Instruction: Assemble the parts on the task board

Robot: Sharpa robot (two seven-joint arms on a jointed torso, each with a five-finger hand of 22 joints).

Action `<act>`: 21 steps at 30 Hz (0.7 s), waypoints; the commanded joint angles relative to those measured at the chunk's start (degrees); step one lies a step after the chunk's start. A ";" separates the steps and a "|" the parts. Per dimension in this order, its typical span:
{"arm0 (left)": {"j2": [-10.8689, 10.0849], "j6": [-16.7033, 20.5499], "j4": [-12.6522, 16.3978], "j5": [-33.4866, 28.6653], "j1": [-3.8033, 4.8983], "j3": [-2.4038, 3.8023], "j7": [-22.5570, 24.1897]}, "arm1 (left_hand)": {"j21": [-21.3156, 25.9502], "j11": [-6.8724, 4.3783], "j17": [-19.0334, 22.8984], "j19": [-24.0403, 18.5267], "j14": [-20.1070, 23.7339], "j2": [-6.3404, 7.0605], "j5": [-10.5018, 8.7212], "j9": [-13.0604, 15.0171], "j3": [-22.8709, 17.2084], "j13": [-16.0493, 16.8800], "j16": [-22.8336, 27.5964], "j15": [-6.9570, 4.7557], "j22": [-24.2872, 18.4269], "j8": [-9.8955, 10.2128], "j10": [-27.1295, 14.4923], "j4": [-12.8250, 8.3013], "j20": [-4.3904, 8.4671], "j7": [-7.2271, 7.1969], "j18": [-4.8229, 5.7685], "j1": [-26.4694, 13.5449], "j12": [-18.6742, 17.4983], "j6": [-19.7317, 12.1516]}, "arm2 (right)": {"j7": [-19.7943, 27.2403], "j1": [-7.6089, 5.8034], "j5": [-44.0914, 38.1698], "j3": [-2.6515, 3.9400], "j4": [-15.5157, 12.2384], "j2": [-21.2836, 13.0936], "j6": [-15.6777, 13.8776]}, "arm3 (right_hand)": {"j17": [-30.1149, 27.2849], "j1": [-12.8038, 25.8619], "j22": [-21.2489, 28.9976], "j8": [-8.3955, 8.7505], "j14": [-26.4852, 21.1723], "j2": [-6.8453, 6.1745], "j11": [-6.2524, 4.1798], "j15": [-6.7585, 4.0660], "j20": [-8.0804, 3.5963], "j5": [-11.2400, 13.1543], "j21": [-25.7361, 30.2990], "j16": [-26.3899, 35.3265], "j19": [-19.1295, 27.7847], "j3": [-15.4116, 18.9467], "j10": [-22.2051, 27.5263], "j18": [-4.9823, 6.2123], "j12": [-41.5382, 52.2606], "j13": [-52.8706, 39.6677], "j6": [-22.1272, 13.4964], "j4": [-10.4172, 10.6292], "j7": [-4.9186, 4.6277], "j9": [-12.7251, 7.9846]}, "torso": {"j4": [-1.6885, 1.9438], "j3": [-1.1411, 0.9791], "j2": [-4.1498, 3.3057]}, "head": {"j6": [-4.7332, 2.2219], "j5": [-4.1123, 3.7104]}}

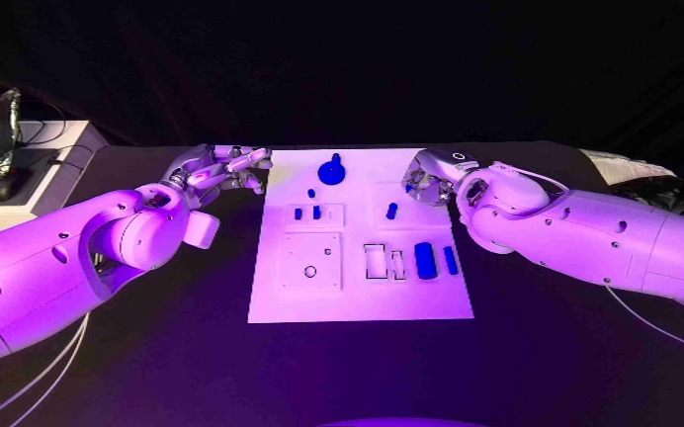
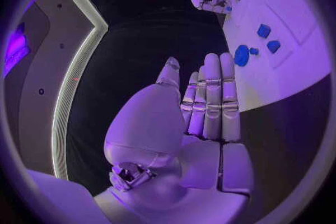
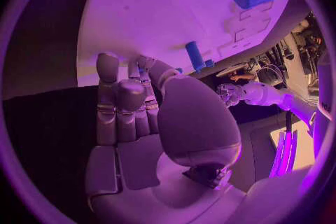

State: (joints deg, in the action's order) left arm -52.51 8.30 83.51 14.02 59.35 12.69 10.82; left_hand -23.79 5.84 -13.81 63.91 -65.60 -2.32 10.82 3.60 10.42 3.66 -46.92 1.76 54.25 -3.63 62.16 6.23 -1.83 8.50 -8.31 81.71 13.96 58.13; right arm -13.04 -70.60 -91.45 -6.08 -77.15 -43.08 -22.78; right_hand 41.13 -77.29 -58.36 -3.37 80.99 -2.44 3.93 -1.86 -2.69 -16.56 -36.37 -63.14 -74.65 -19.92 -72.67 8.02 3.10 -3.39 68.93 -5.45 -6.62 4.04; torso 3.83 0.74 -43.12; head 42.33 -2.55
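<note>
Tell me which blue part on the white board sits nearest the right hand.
The short blue peg standing alone beside the right hand. The round blue knob lies at the far middle of the white task board; the other pieces lie nearer the robot.

The left hand [image 1: 221, 168] hovers just beside the white board's [image 1: 357, 298] far left corner, fingers straight, holding nothing. The right hand [image 1: 423, 176] hangs over its far right edge, with a small blue part at its fingers.

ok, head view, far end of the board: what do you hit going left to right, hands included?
left hand → task board left edge → round blue part at the far end → right hand at the board's right edge.
</note>
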 commanded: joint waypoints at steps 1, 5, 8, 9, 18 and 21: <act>-0.02 -0.71 0.05 0.19 -0.02 0.06 0.23 | 0.34 0.04 0.07 0.18 0.19 0.01 0.07 0.05 -0.04 0.01 0.36 0.16 -0.08 -0.14 -0.29 -0.58 -0.14 0.18 1.00 0.67 0.03 -0.09 | 0.99 0.60 2.66 -0.39 -0.14 0.46 1.41 | 0.61 0.01 -1.28 -0.46 -0.03 1.53 -1.15 -0.34 -0.29 0.22 -0.29 -0.58 -0.83 -0.40 -1.65 0.07 0.31 -0.12 0.52 -0.80 0.19 0.68 | 0.03 0.04 0.04 | 0.08 0.02; -0.06 -0.68 -0.09 0.17 -0.02 0.06 0.10 | 0.42 0.05 0.11 0.21 0.16 -0.06 0.09 0.05 -0.10 0.01 0.44 0.16 -0.14 -0.14 -0.31 -0.70 -0.14 0.19 1.01 0.71 -0.02 -0.06 | 0.67 0.60 2.95 -0.39 -0.19 0.39 0.75 | 0.97 0.46 -2.94 -0.44 0.04 1.87 -1.27 -0.38 -0.31 0.82 0.29 -0.90 -1.13 -1.08 -1.80 0.04 0.28 -0.13 0.54 -1.53 0.28 1.08 | -0.03 0.01 0.05 | 0.12 0.01; -0.13 -0.65 -0.25 0.14 -0.02 0.06 0.00 | 0.43 0.05 0.11 0.21 0.16 -0.06 0.09 0.05 -0.10 0.01 0.44 0.16 -0.14 -0.14 -0.31 -0.71 -0.14 0.19 1.01 0.71 -0.03 -0.06 | 0.29 0.60 3.24 -0.38 -0.31 0.24 -0.09 | 1.07 0.66 -3.80 -0.46 0.05 1.92 -1.29 -0.39 -0.32 0.97 0.68 -0.99 -1.38 -1.35 -1.94 0.02 0.29 -0.13 0.62 -1.79 0.31 1.31 | -0.02 0.00 0.01 | 0.09 -0.05; -0.15 -0.58 -0.31 0.12 -0.02 0.06 -0.05 | 0.48 0.07 0.14 0.22 0.18 -0.06 0.07 0.05 -0.13 0.00 0.51 0.16 -0.18 -0.13 -0.36 -0.82 -0.13 0.21 1.02 0.78 -0.08 -0.07 | 0.14 0.60 3.59 -0.38 -0.37 0.15 -0.41 | 1.15 0.74 -4.30 -0.46 0.07 1.92 -1.31 -0.40 -0.33 1.06 0.84 -1.06 -1.54 -1.48 -1.99 0.00 0.30 -0.14 0.66 -1.92 0.32 1.42 | -0.02 -0.01 0.00 | 0.11 -0.07; -0.11 1.08 -1.59 0.43 -0.02 0.06 -0.87 | 1.37 0.90 0.31 -0.57 1.84 0.21 0.10 0.07 -0.47 0.02 0.58 0.85 -0.56 -0.29 -3.01 -1.53 -0.76 0.81 0.99 0.78 -0.19 -1.54 | 0.17 0.50 9.04 -0.15 -1.18 -0.81 -3.83 | 1.61 1.04 -7.93 -0.45 0.11 1.85 -1.37 -0.43 -0.38 0.85 1.16 -1.66 -2.40 -1.89 -2.32 -0.21 0.31 -0.15 0.73 -2.38 0.30 2.03 | -0.03 -0.11 0.02 | -0.07 0.00; -0.10 1.10 -2.05 0.41 -0.02 0.06 -0.90 | 1.72 0.90 0.71 -0.49 2.15 0.24 0.10 0.07 -0.79 0.01 -0.07 0.90 -0.54 -0.26 -3.71 -1.90 -1.01 0.80 0.73 0.46 1.08 -1.46 | 0.59 0.45 10.82 0.00 -1.63 -1.26 -4.72 | 1.56 1.07 -8.37 -0.45 0.11 1.86 -1.36 -0.43 -0.37 0.79 1.51 -1.67 -2.49 -1.93 -2.30 -0.19 0.32 -0.15 0.72 -2.44 0.30 2.08 | -0.04 -0.05 0.04 | -0.06 0.09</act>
State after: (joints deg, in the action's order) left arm -52.69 9.05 81.56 14.17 59.34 12.70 10.03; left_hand -22.24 6.74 -13.15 63.35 -63.84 -2.18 10.82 3.59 9.54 3.69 -46.81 2.84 53.70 -3.63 58.74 4.57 -2.39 9.32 -8.30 82.33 14.84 56.90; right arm -13.31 -70.19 -84.24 -6.12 -78.42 -44.23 -25.94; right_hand 42.75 -76.45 -66.96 -3.70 81.21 -0.90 4.06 -2.05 -3.07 -15.41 -34.78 -64.68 -76.87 -21.67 -73.21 7.04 3.18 -3.67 69.19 -7.68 -6.30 4.14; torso 3.80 0.66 -43.09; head 42.30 -2.51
